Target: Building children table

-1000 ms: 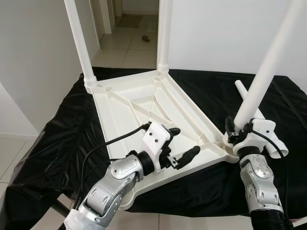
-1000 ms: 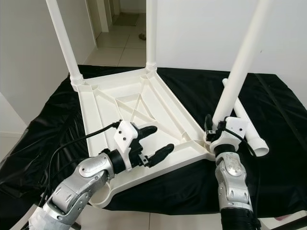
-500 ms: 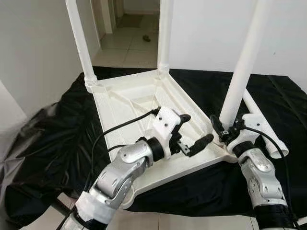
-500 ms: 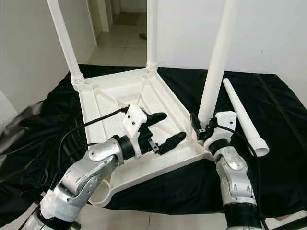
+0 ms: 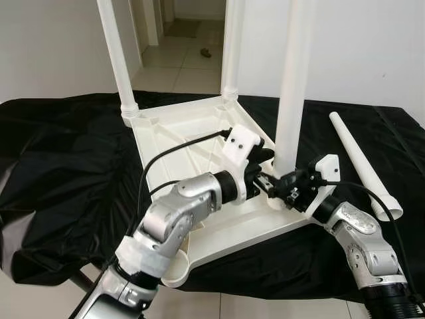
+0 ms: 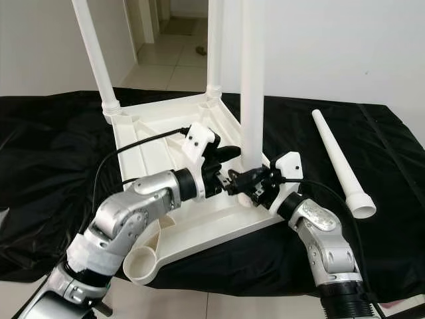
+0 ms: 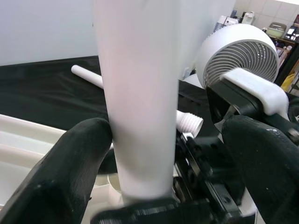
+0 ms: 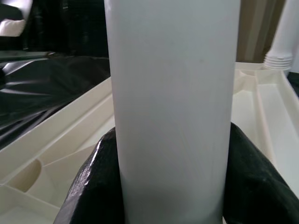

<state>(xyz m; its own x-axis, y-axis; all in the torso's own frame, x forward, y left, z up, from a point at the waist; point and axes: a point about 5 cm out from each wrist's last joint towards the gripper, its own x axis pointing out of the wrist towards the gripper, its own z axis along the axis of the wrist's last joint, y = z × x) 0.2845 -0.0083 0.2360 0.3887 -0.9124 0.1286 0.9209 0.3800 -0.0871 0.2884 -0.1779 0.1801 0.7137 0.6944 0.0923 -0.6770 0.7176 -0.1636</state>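
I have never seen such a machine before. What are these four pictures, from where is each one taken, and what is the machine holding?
This is a humanoid robot with two silver arms; each ends in two black fingers. The two wide pictures come from cameras in its head, looking down. The two close pictures come from a camera on each wrist, looking along the fingers.

On the black cloth lies a white children's table top, upside down. Two legs already stand in its far corners. The right gripper is shut around a third leg, held upright at a near corner. The left gripper is at the same leg, its fingers open on either side. A fourth leg lies loose on the cloth.
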